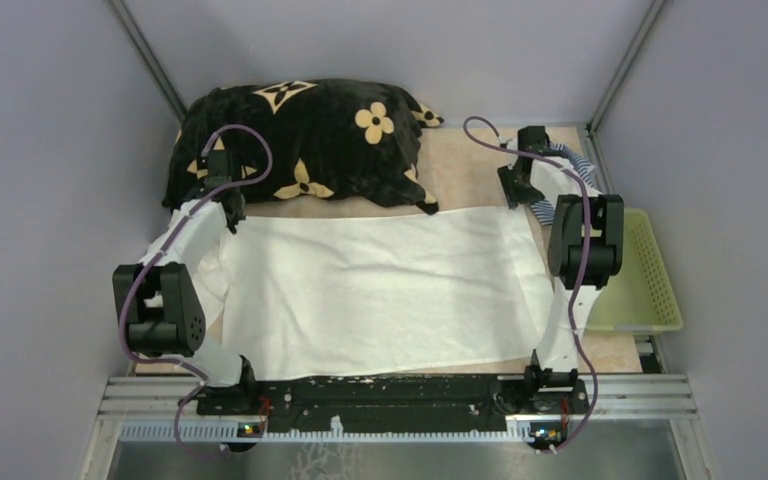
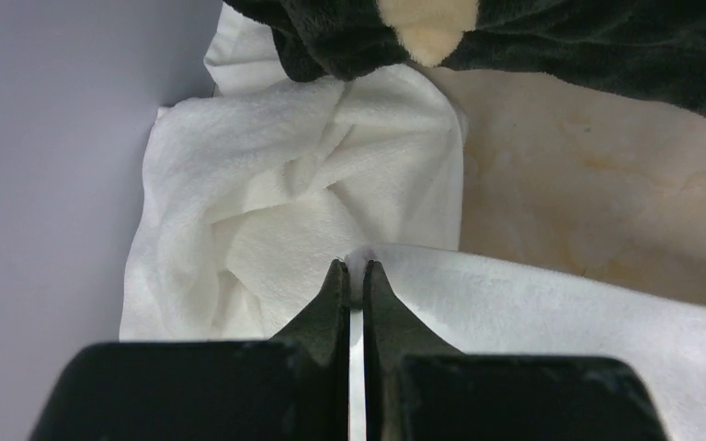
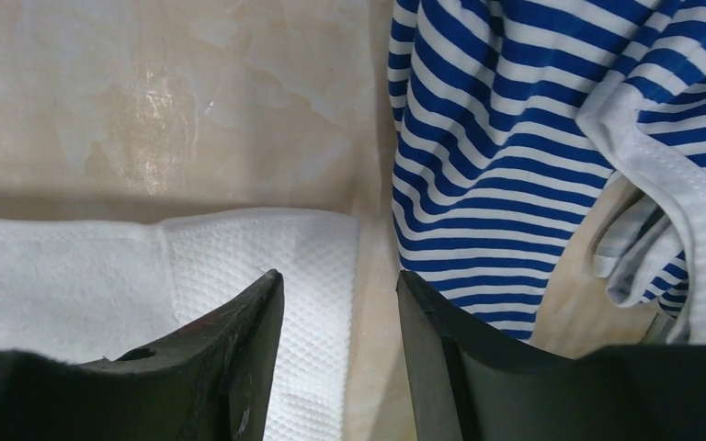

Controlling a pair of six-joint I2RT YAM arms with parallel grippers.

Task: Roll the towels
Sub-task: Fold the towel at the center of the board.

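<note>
A long white towel lies spread flat across the middle of the table. My left gripper is at its far left corner, shut on a pinch of the towel's edge between the fingertips. A second white towel lies crumpled just beyond, against the left wall. My right gripper hovers over the far right corner. In the right wrist view its jaws stand open over the towel's corner, holding nothing.
The black pillow with tan flowers lies along the far edge, overlapping the crumpled towel. A blue-and-white striped garment sits right beside the right gripper. A yellow-green basket stands at the right wall.
</note>
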